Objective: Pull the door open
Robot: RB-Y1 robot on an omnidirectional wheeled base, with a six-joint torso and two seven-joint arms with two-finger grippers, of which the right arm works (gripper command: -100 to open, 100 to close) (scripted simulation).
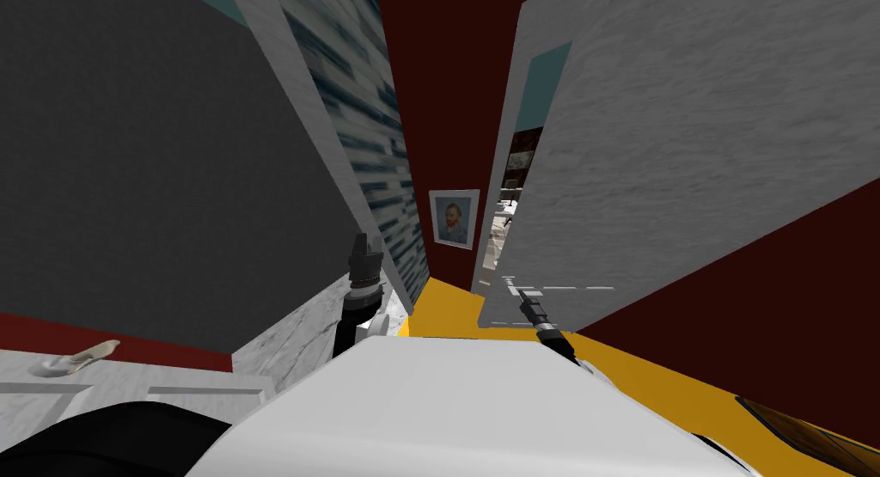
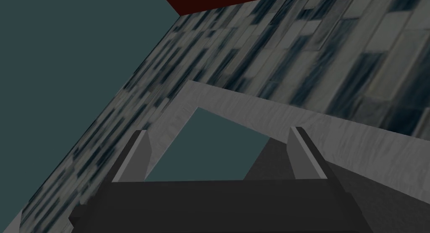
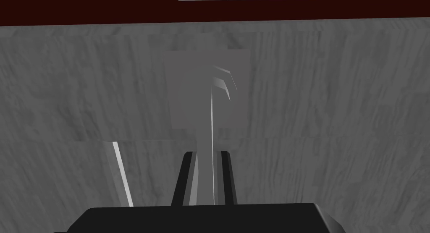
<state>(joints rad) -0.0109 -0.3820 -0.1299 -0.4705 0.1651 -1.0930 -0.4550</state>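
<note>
Your right gripper (image 3: 205,155) grips the lever handle (image 3: 204,125), which lies lengthwise between its fingers, near the free edge of the grey door (image 1: 687,154), ajar ahead-right; your left gripper (image 2: 218,132) hangs open, well apart.

Room: walls (image 1: 447,85) dark red. On the left, a wall of blue-grey tiles (image 1: 365,128), with a flat teal surface (image 2: 63,75) adjoining it. The floor (image 1: 443,304) is yellow. A framed portrait (image 1: 454,219) of a bearded man hangs on the far red wall. White marbled bench (image 1: 292,339) at left, below a dark grey panel (image 1: 129,171).
</note>
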